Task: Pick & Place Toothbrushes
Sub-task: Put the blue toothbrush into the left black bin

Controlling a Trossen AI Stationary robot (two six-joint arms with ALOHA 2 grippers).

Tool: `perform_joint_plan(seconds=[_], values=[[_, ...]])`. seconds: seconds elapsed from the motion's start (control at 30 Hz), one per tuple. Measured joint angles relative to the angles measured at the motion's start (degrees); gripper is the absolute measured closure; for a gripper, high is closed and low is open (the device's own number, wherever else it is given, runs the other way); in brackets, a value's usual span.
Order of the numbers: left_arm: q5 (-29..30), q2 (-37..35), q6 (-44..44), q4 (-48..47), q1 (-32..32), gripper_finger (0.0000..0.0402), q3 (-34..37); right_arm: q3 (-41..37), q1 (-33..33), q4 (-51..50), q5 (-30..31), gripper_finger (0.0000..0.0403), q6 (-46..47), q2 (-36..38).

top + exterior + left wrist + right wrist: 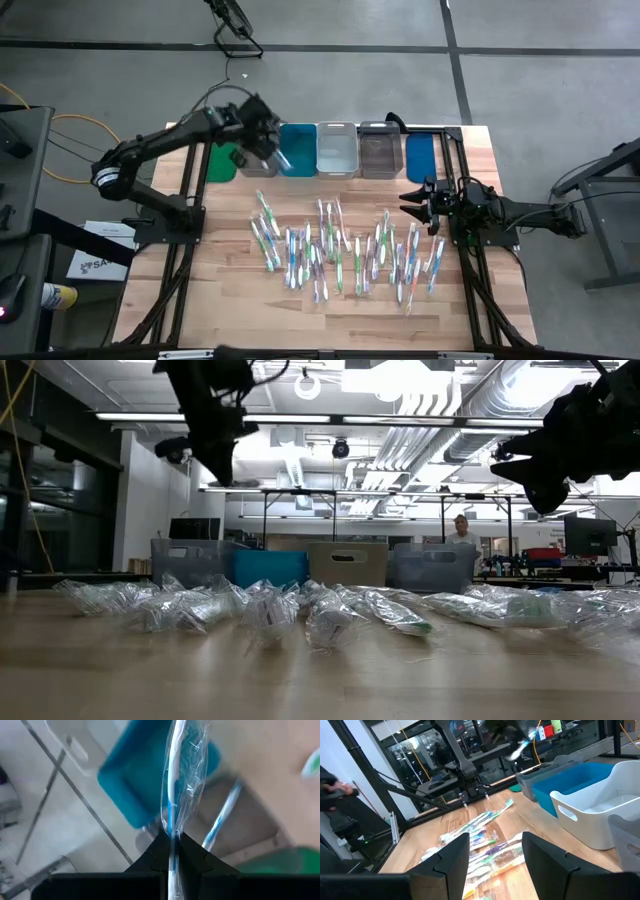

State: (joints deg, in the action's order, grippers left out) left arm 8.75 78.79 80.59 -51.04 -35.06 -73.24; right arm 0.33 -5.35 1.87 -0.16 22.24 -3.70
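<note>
Left claw (268, 150) clamps a wrapped blue toothbrush (175, 780) above the grey bin left of the teal bin (297, 150) at the surface's far edge, long axis pointing downward. Right claw (415, 195) open, waiting near the right edge.

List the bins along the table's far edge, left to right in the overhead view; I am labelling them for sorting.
Green plastic bin, partly under the left arm → grey plastic bin → teal plastic bin → pale clear plastic bin → grey plastic bin → blue plastic bin.
</note>
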Motion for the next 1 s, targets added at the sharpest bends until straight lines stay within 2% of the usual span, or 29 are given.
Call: perform_joint_plan(seconds=[0.17,0.37,0.67,1.0], values=[[-4.17,3.55,7.05,0.27,-8.07,0.0391,-0.01,0.01,0.01,-0.02,0.0,0.0227,0.0,-0.01],[-5.49,8.48,15.36,0.76,-13.36,0.0391,-0.01,-0.01,0.01,0.0,0.0,0.0227,0.0,-0.01],[-6.03,14.02,22.96,1.89,-14.54,0.0391,-0.01,0.01,0.0,0.0,0.0,0.0227,0.0,0.0],[-5.38,17.99,23.21,0.65,-14.44,0.0391,-0.01,0.01,-0.01,0.0,0.0,0.0227,0.0,-0.01]])
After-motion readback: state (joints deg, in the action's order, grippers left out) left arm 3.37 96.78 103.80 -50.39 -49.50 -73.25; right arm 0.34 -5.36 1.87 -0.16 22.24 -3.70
